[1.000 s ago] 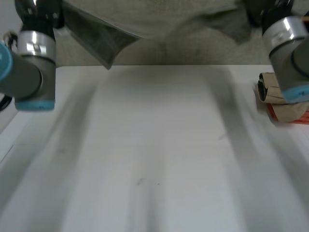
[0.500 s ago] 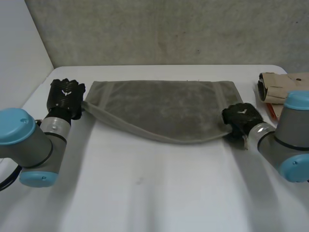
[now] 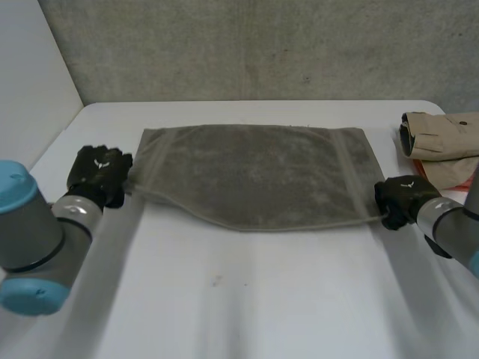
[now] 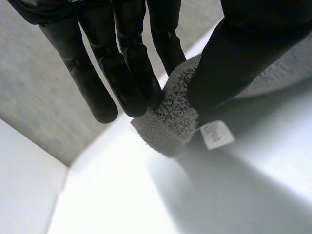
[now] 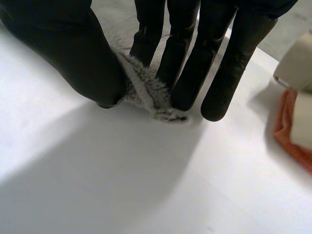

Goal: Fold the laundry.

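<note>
A grey-green towel lies spread across the far half of the white table, its near edge sagging in a curve. My left hand pinches the towel's near left corner between thumb and fingers; a small white label hangs from that corner. My right hand pinches the near right corner between its thumb and straight fingers, just above the tabletop.
Folded beige clothing sits on something orange at the table's right edge, close behind my right hand; it is seen as an orange and beige pile beside the fingers. A grey wall stands behind the table.
The towel came down from held high onto the table. Both hands have drawn its near corners toward me, flattening it; the right hand moved further right.
</note>
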`<act>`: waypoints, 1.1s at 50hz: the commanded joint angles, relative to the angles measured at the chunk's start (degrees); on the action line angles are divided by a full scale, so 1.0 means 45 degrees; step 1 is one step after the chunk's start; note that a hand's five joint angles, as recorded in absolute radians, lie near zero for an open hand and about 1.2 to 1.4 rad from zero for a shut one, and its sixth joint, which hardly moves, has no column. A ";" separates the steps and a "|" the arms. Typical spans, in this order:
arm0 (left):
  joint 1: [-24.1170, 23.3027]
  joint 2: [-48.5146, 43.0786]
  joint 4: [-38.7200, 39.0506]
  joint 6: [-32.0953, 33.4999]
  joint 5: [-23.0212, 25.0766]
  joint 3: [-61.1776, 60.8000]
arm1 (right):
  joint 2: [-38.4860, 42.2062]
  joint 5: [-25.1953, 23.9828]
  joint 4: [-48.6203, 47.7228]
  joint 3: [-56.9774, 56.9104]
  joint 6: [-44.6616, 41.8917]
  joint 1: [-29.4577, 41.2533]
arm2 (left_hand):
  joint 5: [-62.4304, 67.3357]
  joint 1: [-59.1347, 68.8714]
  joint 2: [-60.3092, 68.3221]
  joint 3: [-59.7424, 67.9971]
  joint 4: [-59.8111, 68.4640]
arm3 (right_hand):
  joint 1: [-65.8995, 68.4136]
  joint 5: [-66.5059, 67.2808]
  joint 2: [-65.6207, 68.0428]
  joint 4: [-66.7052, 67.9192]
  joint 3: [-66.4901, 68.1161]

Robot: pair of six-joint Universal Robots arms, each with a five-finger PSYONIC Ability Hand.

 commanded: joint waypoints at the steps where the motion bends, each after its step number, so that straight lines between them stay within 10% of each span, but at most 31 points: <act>1: 0.0336 0.2791 -0.5451 0.1079 0.0033 -0.1311 | -0.2929 -0.0344 0.2644 0.1596 -0.5365 -0.0910 | 0.3103 0.3091 0.2430 0.2528 0.2454 | 0.5033 0.2948 0.2714 0.2582 0.2675; 10: 0.0864 0.4434 -0.9267 0.4694 0.0482 -0.3071 | -0.4710 -0.0617 0.7473 0.2340 -0.9083 -0.2650 | 0.3103 0.3091 0.2430 0.2528 0.2454 | 0.5033 0.2948 0.2714 0.2582 0.2675; 21: 0.0397 0.1374 -0.4232 0.2864 0.0717 -0.0420 | -0.2329 -0.0345 0.3082 0.0390 -0.6018 -0.0953 | 0.3103 0.3091 0.2430 0.2528 0.2454 | 0.5033 0.2948 0.2714 0.2582 0.2675; 43: -0.0620 -0.6092 -0.1533 0.1179 -0.1588 0.7573 | 0.4644 0.2839 -0.0222 -0.8126 -0.5371 0.1354 | 0.3103 0.3091 0.2430 0.2528 0.2454 | 0.5033 0.2948 0.2714 0.2582 0.2675; 44: -0.0678 -0.6190 -0.1396 0.1218 -0.1530 0.7651 | 0.4839 0.2936 -0.0222 -0.8399 -0.5371 0.1373 | 0.0888 0.0876 0.0215 0.0312 0.0239 | 0.5033 0.2948 0.2714 0.2582 0.2675; 46: -0.0892 -0.6288 -0.0949 0.1219 -0.1374 0.7672 | 0.5270 0.3346 -0.0144 -0.8967 -0.5254 0.1490 | -1.1457 -1.1469 -1.2130 -1.2033 -1.2106 | -0.9721 -1.1806 -1.2040 -1.2173 -1.2079; 55: -0.1382 -0.5061 -0.0125 0.1062 -0.1100 0.6014 | 0.3654 0.3739 -0.0261 -0.7254 -0.2972 0.1823 | -1.2442 -1.2454 -1.3115 -1.3018 -1.3091 | -1.0522 -1.2607 -1.2842 -1.2974 -1.2880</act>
